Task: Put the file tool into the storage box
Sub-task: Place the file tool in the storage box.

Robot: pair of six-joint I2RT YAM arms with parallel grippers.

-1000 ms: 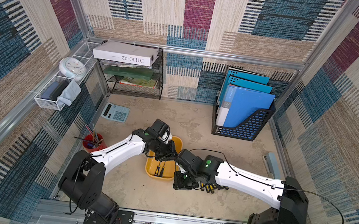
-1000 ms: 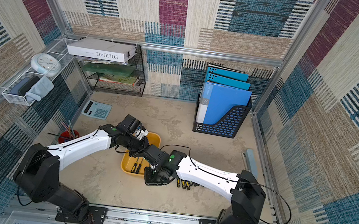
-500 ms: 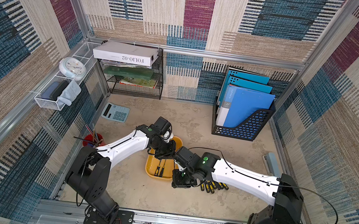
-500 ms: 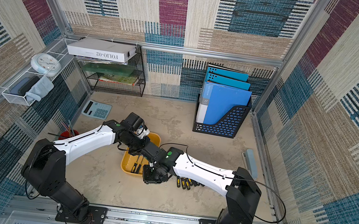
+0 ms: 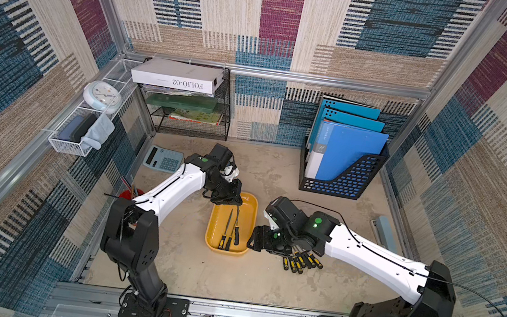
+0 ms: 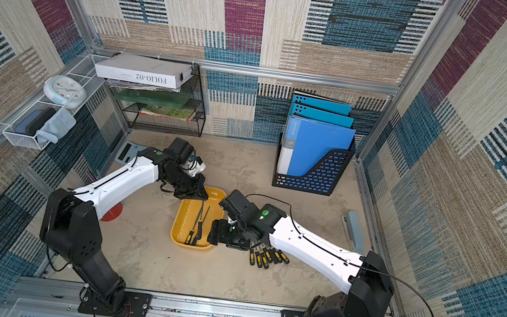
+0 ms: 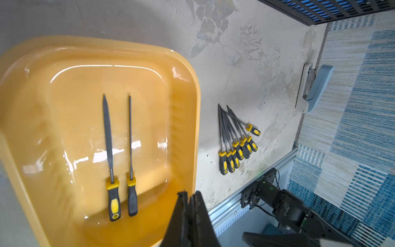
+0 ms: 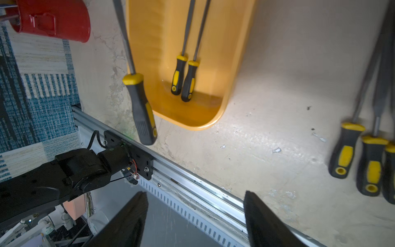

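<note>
Left wrist view shows the left fingers (image 7: 199, 216) clenched tight over the storage box (image 7: 195, 119), but what they pinch is hidden behind them. Check the right wrist view instead. There the file tool (image 8: 140, 107) hangs in the air, clear of the box floor, with its shaft leading off toward the left fingers. In both top views that shaft seems to meet them, so judge it held by its tip, handle toward the robot's base.

Inside the box, two files (image 7: 108, 136) lie side by side, parallel to the long walls. To the right, the right fingers (image 8: 263, 222) stand spread wide and empty, just beside the box's near right corner. The loose files (image 7: 235, 145) are fanned on the worktop (image 7: 245, 64) beyond.

The step in hand looks like the set-down. Keep the file tool in line with the two lying there and aim for bare floor beside them. Lower until the handle rests on the plastic, and only then let go. A release from height could bounce it off the smooth floor or over the shallow rim. Hold the right arm clear so it nudges neither the box nor the loose files.
</note>
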